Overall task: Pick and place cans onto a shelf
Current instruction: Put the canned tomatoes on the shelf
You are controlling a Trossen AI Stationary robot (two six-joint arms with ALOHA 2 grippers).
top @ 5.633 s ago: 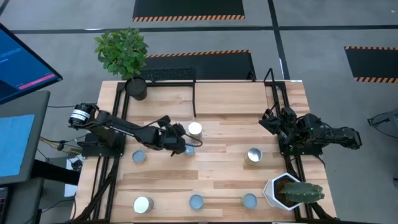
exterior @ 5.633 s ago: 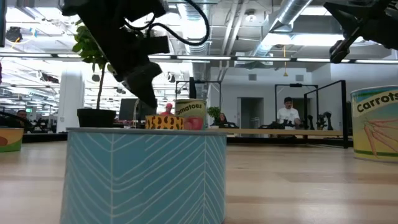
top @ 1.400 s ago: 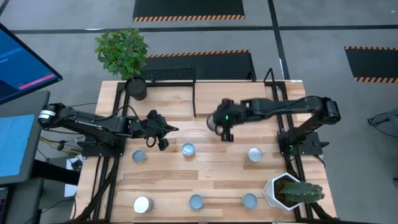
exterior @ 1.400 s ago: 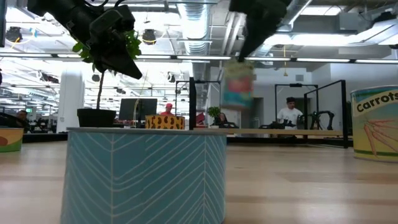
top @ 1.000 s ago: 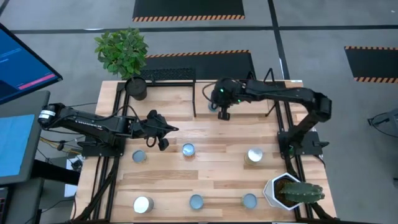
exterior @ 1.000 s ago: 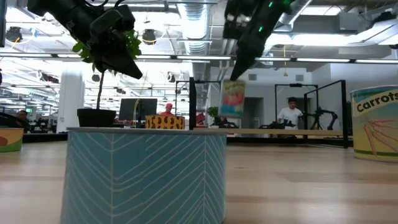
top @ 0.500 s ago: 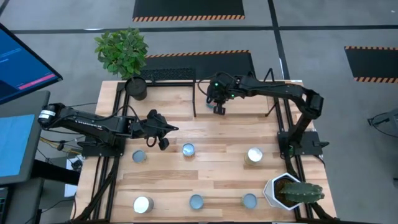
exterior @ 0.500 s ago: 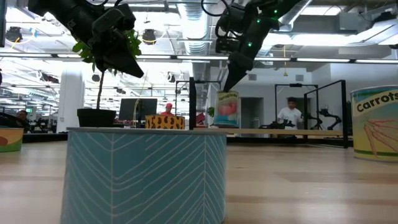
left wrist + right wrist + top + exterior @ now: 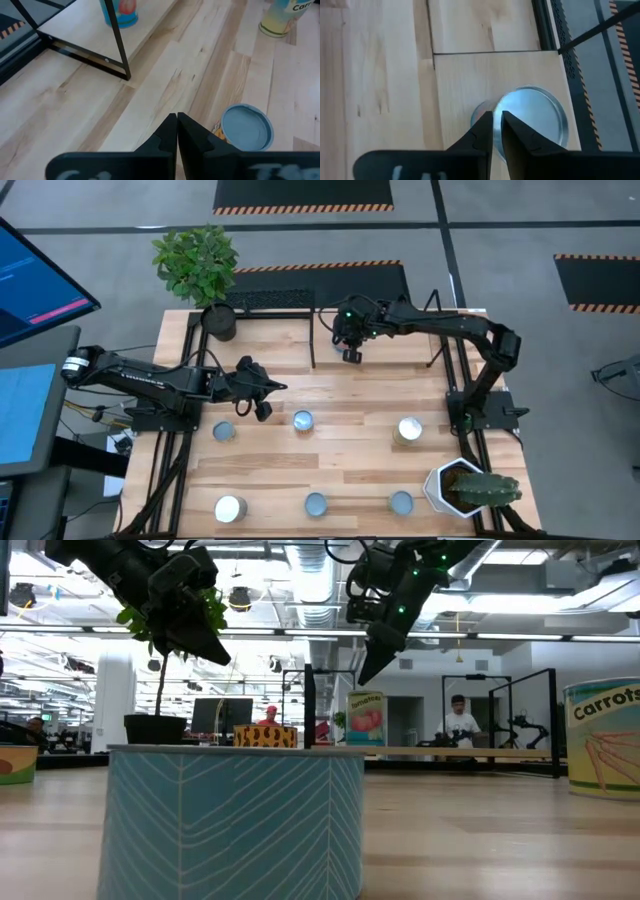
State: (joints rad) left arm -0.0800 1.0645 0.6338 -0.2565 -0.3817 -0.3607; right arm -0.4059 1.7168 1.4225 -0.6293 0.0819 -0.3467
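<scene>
Tomato can standing upright on the shelf board, long axis vertical, silvery lid up. Right end effector poised directly above it, fingers parted only slightly, clear of the can in the low view. Left end effector clenched on nothing above the surface, beside another upright can.
</scene>
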